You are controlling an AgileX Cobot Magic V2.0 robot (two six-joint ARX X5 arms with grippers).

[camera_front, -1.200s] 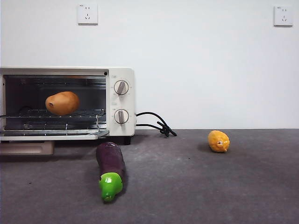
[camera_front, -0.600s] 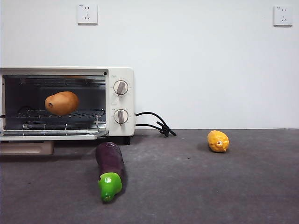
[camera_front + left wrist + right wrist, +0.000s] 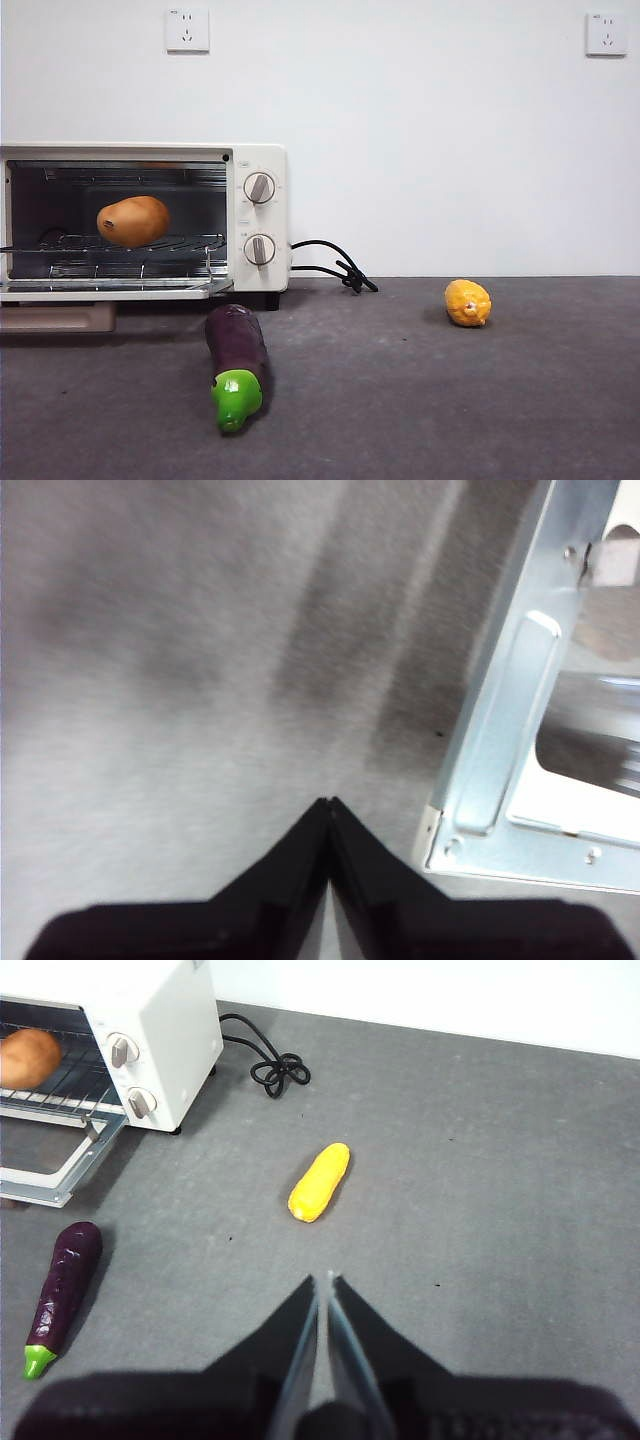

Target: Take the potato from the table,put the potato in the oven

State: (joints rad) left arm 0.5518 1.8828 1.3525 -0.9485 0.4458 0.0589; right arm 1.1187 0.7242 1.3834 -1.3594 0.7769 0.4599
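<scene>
The tan-brown potato (image 3: 133, 221) lies on the wire rack inside the cream-white oven (image 3: 255, 165), whose door (image 3: 110, 291) hangs open and flat. The right wrist view also shows the potato (image 3: 28, 1057) inside the oven (image 3: 150, 1020). No arm appears in the front view. My left gripper (image 3: 328, 804) is shut with nothing in it, above the grey table (image 3: 150, 680) beside a corner of the open oven door (image 3: 520, 720). My right gripper (image 3: 326, 1280) is shut and empty, high over the table near the yellow fruit (image 3: 319, 1181).
A purple eggplant (image 3: 237, 362) with a green cap lies on the table (image 3: 450, 400) in front of the oven. The yellow fruit (image 3: 467, 302) sits to the right. A black power cord (image 3: 335, 266) coils beside the oven.
</scene>
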